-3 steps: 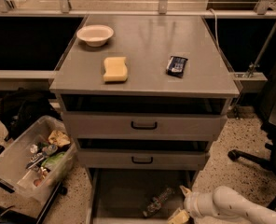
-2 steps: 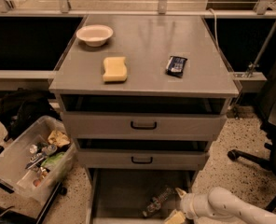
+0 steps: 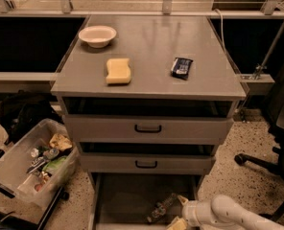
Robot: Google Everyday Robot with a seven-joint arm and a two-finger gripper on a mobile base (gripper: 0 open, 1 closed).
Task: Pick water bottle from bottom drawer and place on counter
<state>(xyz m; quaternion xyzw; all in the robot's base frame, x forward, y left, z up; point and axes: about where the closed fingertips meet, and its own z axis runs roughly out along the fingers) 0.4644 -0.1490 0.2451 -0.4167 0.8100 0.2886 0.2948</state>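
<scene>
At the bottom centre of the frame, the small clear plastic water bottle (image 3: 161,208) lay slanted on the floor of the open, deep grey metal bottom drawer (image 3: 125,200). The white arm's two-finger gripper (image 3: 179,212) sat just right of it, pale fingers spread. The wide grey metal counter (image 3: 147,42) filled the upper middle.

A bowl (image 3: 97,35), yellow sponge (image 3: 118,71) and dark packet (image 3: 182,67) were laid on the counter (image 3: 151,37); the water bottle (image 3: 162,207) was laid in the bottom drawer (image 3: 125,198), the gripper (image 3: 179,212) just beside it.
</scene>
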